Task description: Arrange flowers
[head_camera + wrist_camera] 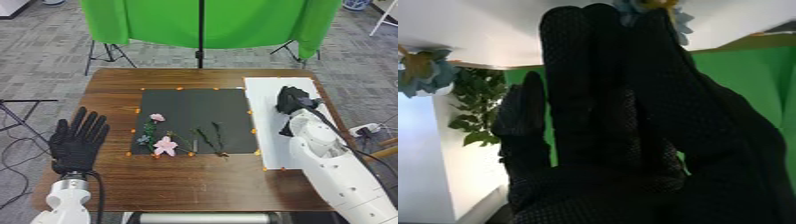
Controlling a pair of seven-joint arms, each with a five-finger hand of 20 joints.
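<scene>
Right hand [293,102]: positioned over white board [277,155]; grip cannot be determined.
Left hand [75,150]: fingers straight, spread apart, above table's [120,80] left edge.
Large pink flower [165,146]: laid near mat's [191,102] near edge.
Small pink flower [157,117]: laid near mat's left edge.

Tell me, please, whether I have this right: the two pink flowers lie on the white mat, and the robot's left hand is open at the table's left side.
One thing is off: in the head view, the two pink flowers lie on the dark mat instead. The left hand is open at the left side of the table.
</scene>
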